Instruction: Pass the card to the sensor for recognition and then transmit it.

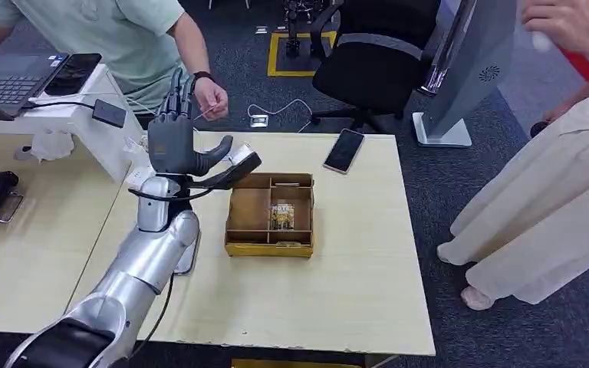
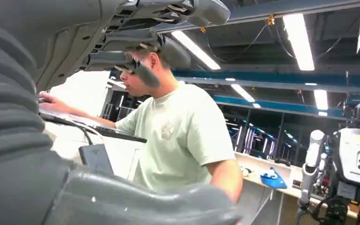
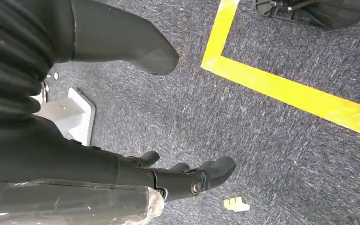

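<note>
My left hand [image 1: 175,142] is raised over the table's far left corner, fingers stretched up and apart, thumb out to the side, holding nothing. Just past its fingertips a person's hand [image 1: 212,100] pinches a thin pale thing; I cannot tell whether it is a card. A printed card [image 1: 281,216] stands in the wooden divided tray [image 1: 234,222] at the table's middle. A small dark box on a cable [image 1: 109,113] lies on the white desk; it is also in the left wrist view [image 2: 96,158]. My right hand [image 3: 75,159] hangs over the carpet, fingers [image 3: 187,176] loosely bent, holding nothing.
A dark curved device with a silver top [image 1: 234,170] sits under my left thumb. A phone [image 1: 344,150] lies at the table's far edge. A grey panel on a stand [image 1: 468,61], an office chair [image 1: 368,69] and a person in cream clothes [image 1: 544,207] are at the right.
</note>
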`<action>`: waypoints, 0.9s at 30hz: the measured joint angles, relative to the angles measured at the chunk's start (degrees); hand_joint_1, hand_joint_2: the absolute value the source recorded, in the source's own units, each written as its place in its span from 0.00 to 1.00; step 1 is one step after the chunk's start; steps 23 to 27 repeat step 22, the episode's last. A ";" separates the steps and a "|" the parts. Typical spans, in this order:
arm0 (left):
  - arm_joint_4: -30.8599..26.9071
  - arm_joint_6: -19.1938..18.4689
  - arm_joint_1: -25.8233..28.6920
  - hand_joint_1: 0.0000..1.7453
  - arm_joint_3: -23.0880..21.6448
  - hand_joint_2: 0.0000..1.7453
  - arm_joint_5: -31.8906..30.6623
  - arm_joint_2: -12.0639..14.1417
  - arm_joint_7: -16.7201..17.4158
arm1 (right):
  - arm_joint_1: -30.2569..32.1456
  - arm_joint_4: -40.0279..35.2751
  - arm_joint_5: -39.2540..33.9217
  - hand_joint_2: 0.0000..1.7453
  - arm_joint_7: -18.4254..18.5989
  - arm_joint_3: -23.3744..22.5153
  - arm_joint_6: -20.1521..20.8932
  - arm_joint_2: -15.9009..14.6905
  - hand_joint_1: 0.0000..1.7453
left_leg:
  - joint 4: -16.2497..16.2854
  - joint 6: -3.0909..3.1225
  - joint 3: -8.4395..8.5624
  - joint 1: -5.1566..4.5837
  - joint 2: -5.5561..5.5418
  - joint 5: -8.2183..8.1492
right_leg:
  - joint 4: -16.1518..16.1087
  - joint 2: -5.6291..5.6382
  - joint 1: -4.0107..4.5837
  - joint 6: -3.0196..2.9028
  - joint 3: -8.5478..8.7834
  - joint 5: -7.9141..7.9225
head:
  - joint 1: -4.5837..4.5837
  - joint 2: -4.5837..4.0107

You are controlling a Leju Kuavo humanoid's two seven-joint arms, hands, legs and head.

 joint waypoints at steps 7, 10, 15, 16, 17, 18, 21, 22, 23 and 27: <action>-0.57 0.02 1.60 0.00 1.20 1.00 -0.11 0.15 -1.03 | 0.01 0.00 -0.22 1.00 -0.09 0.00 0.00 0.00 0.00 | 0.00 0.00 0.00 0.00 0.00 0.00 | 0.00 0.00 0.00 0.00 0.00 0.00 | 0.00 0.00; -1.72 0.02 2.85 0.00 2.34 1.00 0.28 0.17 -2.18 | 0.04 0.00 -0.35 1.00 -0.24 0.00 -0.02 0.00 0.00 | 0.00 0.00 0.00 0.00 0.00 0.00 | 0.00 0.00 0.00 0.00 0.00 0.00 | 0.00 0.00; -6.32 0.04 6.68 0.00 5.29 1.00 -0.07 0.26 -7.55 | 0.12 0.00 -1.18 1.00 -0.66 0.00 -0.09 0.00 0.00 | -0.01 0.00 -0.02 0.00 0.00 0.00 | 0.00 0.01 0.00 0.00 0.00 -0.01 | 0.02 0.00; -7.46 0.04 7.76 0.00 6.28 1.00 -0.09 0.24 -8.97 | 0.16 0.02 -1.25 1.00 -0.85 0.00 -0.18 0.00 0.00 | -0.01 0.00 -0.02 0.00 0.01 0.00 | 0.00 0.01 0.00 0.00 0.00 -0.01 | 0.02 0.00; -8.57 0.06 8.82 0.00 7.59 1.00 0.02 0.24 -10.39 | 0.22 0.02 -1.33 1.00 -1.12 0.00 -0.33 0.00 0.00 | -0.01 0.00 -0.02 0.00 0.01 -0.01 | 0.00 0.01 0.00 0.00 0.00 -0.01 | 0.00 0.00; -9.42 0.09 9.78 0.00 8.65 1.00 0.09 0.26 -11.44 | 0.30 0.02 -1.49 1.00 -1.27 0.00 -0.50 0.00 0.00 | -0.01 0.00 -0.02 0.00 0.01 -0.01 | 0.00 0.01 0.00 0.00 0.00 -0.02 | 0.00 0.00; -11.24 0.09 12.26 0.00 10.84 1.00 0.26 0.48 -12.44 | 0.43 0.02 -1.99 1.00 -1.53 0.00 -0.79 0.00 0.00 | -0.02 0.00 -0.02 0.01 0.01 -0.01 | 0.00 0.01 0.00 0.00 -0.02 -0.02 | 0.02 0.00; -11.78 0.09 12.83 0.00 11.27 1.00 0.35 0.59 -12.72 | 0.44 0.02 -1.99 1.00 -1.57 0.00 -0.83 0.00 0.00 | -0.02 0.00 -0.02 0.01 0.01 0.00 | 0.00 0.01 0.00 0.00 -0.02 -0.02 | 0.02 0.00; -11.78 0.09 12.83 0.00 11.27 1.00 0.35 0.59 -12.72 | 0.44 0.02 -1.99 1.00 -1.57 0.00 -0.83 0.00 0.00 | -0.02 0.00 -0.02 0.01 0.01 0.00 | 0.00 0.01 0.00 0.00 -0.02 -0.02 | 0.02 0.00; -11.78 0.09 12.83 0.00 11.27 1.00 0.35 0.59 -12.72 | 0.44 0.02 -1.99 1.00 -1.57 0.00 -0.83 0.00 0.00 | -0.02 0.00 -0.02 0.01 0.01 0.00 | 0.00 0.01 0.00 0.00 -0.02 -0.02 | 0.02 0.00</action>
